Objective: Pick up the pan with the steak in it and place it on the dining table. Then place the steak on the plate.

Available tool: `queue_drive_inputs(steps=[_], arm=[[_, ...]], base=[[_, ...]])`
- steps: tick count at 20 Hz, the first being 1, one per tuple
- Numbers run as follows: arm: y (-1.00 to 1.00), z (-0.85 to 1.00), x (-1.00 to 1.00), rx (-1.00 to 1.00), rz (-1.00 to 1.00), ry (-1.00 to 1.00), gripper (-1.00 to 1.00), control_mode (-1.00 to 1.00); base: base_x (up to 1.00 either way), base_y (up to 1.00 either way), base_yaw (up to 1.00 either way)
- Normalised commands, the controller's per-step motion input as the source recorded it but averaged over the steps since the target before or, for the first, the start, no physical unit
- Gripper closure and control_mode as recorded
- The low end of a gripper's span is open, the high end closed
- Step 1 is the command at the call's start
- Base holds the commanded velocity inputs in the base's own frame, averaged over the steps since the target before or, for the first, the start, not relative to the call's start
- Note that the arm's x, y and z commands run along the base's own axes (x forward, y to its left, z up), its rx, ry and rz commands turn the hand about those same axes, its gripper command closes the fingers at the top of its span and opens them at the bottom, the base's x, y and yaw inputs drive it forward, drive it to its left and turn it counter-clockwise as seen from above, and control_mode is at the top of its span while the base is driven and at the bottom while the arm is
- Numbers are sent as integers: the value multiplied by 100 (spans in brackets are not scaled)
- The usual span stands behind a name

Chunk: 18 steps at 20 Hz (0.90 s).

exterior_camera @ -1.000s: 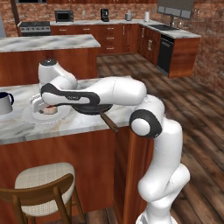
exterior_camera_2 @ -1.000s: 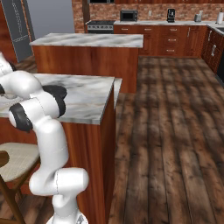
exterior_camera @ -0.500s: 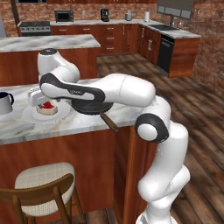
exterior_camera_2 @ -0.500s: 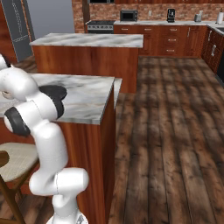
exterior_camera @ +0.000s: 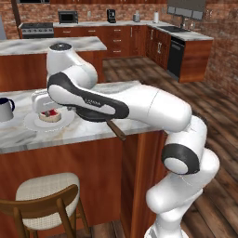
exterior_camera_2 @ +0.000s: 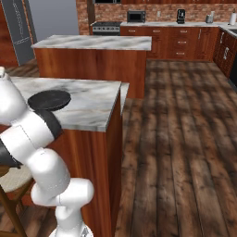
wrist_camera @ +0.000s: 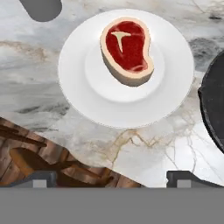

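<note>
Steak (wrist_camera: 127,49) lies on plate (wrist_camera: 87,96), directly ahead of the gripper (wrist_camera: 111,177) (fingers spread wide, holding nothing). Pan (wrist_camera: 214,105) sits off to one side of the gripper on dining table (wrist_camera: 153,148), just beside the plate.

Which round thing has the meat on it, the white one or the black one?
The white plate. The steak sits in its middle, red with a pale fat rim. The black pan beside it is empty.

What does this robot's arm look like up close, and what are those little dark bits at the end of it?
The arm is made of smooth, glossy white rounded segments with dark grey bands at the joints. No loose cables show. The dark bits are the gripper: two small squared dark grey fingertips.
</note>
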Motion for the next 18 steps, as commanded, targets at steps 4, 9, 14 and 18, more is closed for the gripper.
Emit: queue_drive_inputs(steps=[4, 9, 14, 18], arm=[[-63, 13, -100, 10, -2, -8, -100, -100], [-72, 16, -100, 9, 0, -12, -100, -100], [-59, 19, -100, 15, -1, -9, -100, -100], [-52, 0, -91, 10, -3, -15, -100, -100]], base=[[0, 0, 0], [0, 0, 0], [0, 0, 0], [0, 0, 0]])
